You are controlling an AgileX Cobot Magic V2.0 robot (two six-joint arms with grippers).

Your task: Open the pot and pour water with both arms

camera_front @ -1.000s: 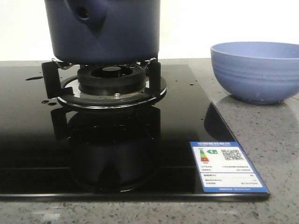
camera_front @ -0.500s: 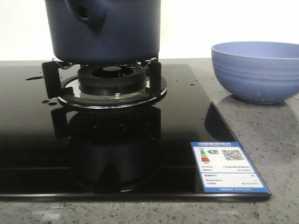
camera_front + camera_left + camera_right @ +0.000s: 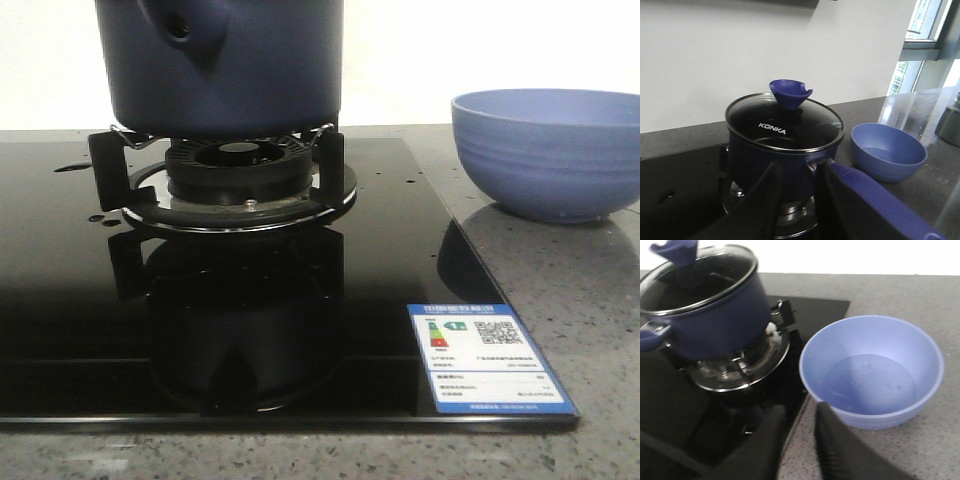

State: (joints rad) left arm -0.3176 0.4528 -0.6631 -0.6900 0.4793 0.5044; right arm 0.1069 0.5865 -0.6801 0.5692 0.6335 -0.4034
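The surface (image 3: 560,260) is speckled grey stone with a glossy black glass hob (image 3: 60,300) set into it; a blue-edged energy label (image 3: 485,360) sits at the hob's near right corner. A plain pale wall stands behind, with windows off to one side. The left hand (image 3: 795,200) hovers just short of the pot (image 3: 782,160), fingers apart. The right hand (image 3: 797,440) hangs over the hob's edge near the bowl (image 3: 872,372), fingers also apart. The pot stands upright on the burner (image 3: 235,185), glass lid (image 3: 785,122) on; its long handle (image 3: 875,200) reaches towards the left hand.
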